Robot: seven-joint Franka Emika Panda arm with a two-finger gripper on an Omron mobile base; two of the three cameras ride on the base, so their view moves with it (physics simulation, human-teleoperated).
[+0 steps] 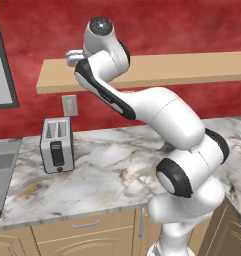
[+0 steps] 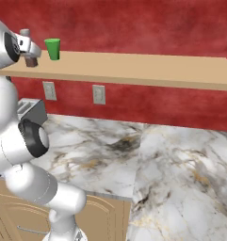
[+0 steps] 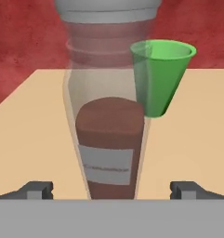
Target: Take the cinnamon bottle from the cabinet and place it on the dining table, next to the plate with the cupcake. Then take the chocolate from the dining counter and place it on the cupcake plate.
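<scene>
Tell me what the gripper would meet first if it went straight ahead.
Most likely the cinnamon bottle, standing centred between the open gripper's fingertips on the wooden shelf; the green cup stands behind, to one side.

shelf (image 2: pixel 133 68): cinnamon bottle (image 3: pixel 111 148), green cup (image 3: pixel 160 76) | marble counter (image 1: pixel 112 175): toaster (image 1: pixel 57 145)

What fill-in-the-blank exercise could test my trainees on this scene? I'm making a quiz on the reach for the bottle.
1. The cinnamon bottle stands on a wooden ____.
2. The cup beside the bottle is coloured ____.
3. The gripper has its jaws ____, one on either side of the bottle.
4. On the marble counter stands a silver ____.

Missing words: shelf; green; open; toaster
</scene>
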